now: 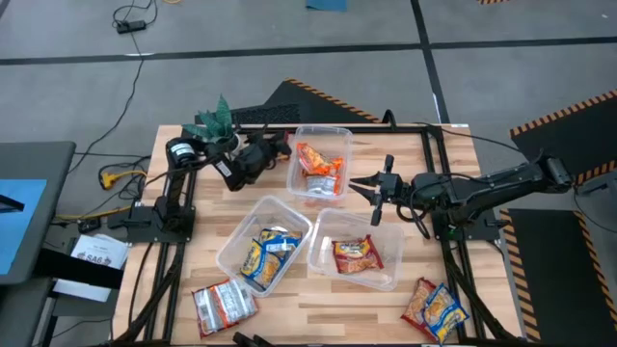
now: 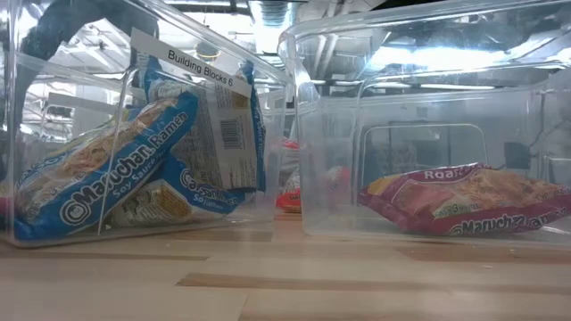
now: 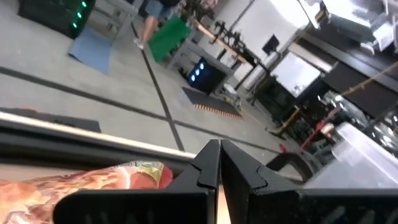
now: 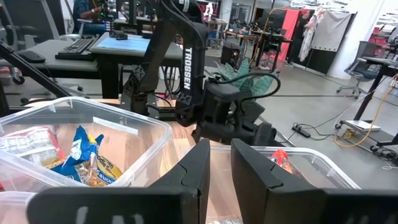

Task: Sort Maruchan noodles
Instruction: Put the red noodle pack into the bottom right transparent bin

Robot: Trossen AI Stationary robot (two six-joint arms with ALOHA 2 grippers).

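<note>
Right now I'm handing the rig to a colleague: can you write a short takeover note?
Left hand shut, empty, by the far tub, which holds orange packets.
Right hand open, empty, between the far tub and the right tub.
Done: yellow-and-blue packets in the left tub; one red packet in the right tub.
Left: the silver packet and the loose red and yellow-and-blue packets, all at the table's near edge, and the reddish packet by the left hand.

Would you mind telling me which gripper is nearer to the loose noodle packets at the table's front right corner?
The right. The right gripper hovers between the tubs, up-table from the loose packets; the left gripper sits beyond the orange-packet tub, across the table.
</note>
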